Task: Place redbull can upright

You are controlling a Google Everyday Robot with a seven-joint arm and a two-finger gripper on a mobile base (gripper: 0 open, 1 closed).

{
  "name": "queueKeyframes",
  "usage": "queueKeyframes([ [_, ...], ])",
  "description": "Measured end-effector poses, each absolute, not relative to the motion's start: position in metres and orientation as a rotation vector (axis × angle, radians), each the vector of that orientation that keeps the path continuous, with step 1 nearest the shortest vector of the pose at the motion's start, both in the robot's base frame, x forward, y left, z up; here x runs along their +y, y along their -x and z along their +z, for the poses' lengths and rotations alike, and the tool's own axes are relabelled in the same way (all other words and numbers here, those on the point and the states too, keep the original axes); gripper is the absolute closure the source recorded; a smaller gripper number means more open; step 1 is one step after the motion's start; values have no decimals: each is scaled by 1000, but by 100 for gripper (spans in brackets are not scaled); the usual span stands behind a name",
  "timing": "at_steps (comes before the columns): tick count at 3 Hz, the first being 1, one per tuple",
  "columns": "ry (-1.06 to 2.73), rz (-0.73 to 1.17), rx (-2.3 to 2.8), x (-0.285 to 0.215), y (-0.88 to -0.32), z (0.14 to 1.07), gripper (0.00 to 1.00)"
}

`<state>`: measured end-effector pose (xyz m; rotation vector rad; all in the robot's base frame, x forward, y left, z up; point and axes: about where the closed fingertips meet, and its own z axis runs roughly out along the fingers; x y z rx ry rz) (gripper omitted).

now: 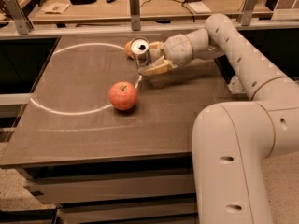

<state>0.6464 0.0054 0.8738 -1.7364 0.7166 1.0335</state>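
The redbull can (pixel 140 52) is held in my gripper (pixel 145 59) above the dark table, behind and to the right of the red apple (pixel 123 95). The can is tilted, with its silver top and drinking hole turned toward the camera and up. The tan fingers (pixel 156 68) are shut around the can's body. The can hangs above the table top, not resting on it. My white arm reaches in from the right.
The table (pixel 84 129) bears a white curved line around the apple. An orange thing (pixel 128 47) shows partly behind the can. A rail with metal posts (pixel 134 3) runs along the table's far edge. My robot body (pixel 233 162) fills the lower right.
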Motion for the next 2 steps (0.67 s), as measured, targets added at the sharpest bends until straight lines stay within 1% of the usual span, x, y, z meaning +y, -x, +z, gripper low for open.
queueKeyframes([
  [1, 1645, 1110, 807, -22, -635, 887, 100],
  [2, 1616, 1169, 894, -40, -622, 890, 100],
])
